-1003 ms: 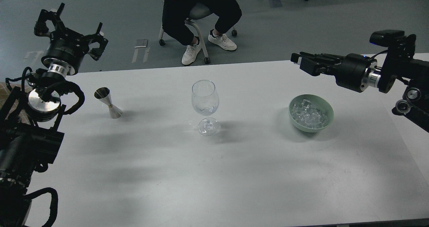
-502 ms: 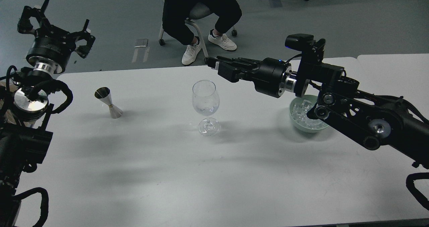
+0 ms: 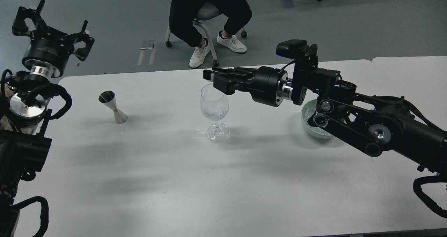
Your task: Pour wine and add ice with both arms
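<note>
A clear stemmed wine glass (image 3: 214, 106) is seen standing upright near the middle of the white surface (image 3: 195, 181), with no wine to be seen in its bowl. The right black two-finger tool (image 3: 209, 77) is held level just above and behind the glass rim; its fingers appear drawn together, though whether an ice cube is pinched between them cannot be told. The heap of clear ice cubes (image 3: 308, 114) is kept in a pale green round bowl (image 3: 310, 127), largely hidden behind the right arm. The left black claw tool (image 3: 49, 23) is raised well apart from everything, with its fingers spread and nothing held. A small silver double-cone jigger (image 3: 112, 107) is set upright to the left of the glass. The ice-adding step is judged to be in hand. Next, the right tool would need to be centred over the rim before anything is released.
</note>
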